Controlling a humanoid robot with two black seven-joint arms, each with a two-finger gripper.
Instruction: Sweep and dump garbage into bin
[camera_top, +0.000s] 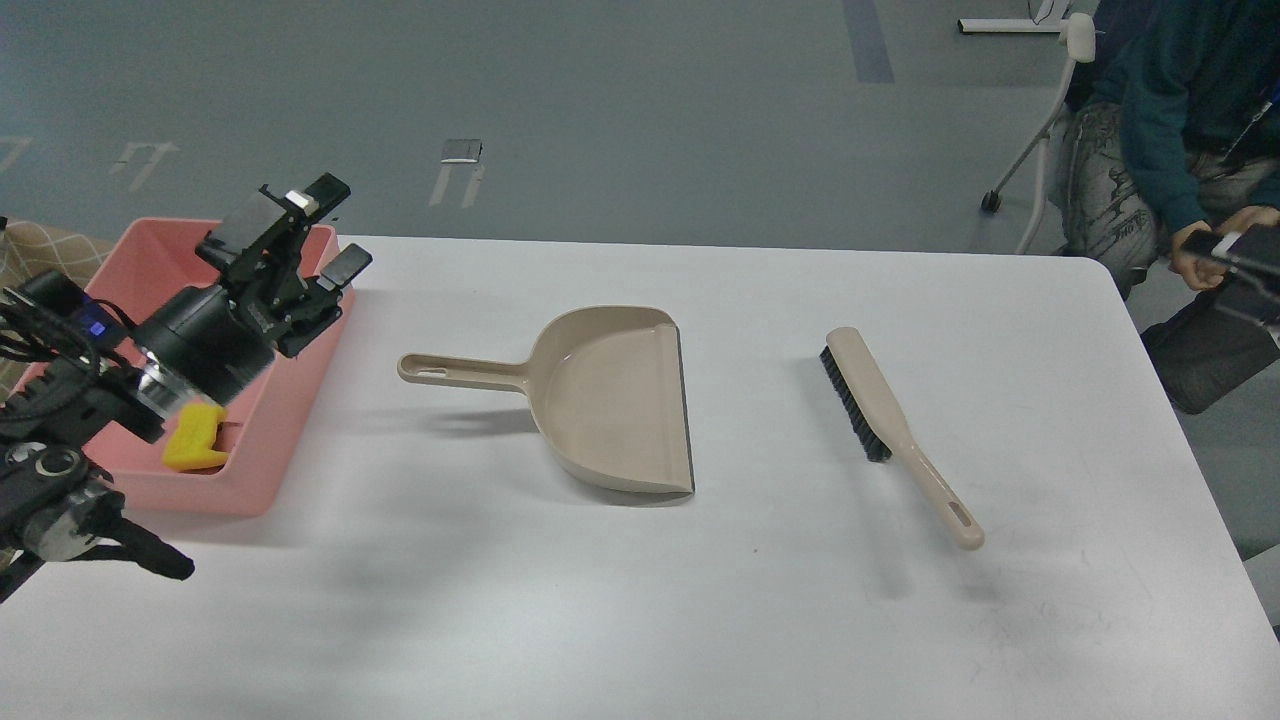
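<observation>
The pink bin (268, 445) stands at the table's left edge. The yellow notched chunk (195, 450) lies inside it near the front wall. The thin beige stick is hidden behind my left arm. My left gripper (335, 228) is raised above the bin's far right corner, with its fingers spread open and nothing between them. My right gripper is at the right edge of view.
A beige dustpan (610, 400) lies mid-table with its handle pointing left. A beige brush with black bristles (885, 420) lies to its right. A seated person (1180, 120) and a chair are beyond the table's right corner.
</observation>
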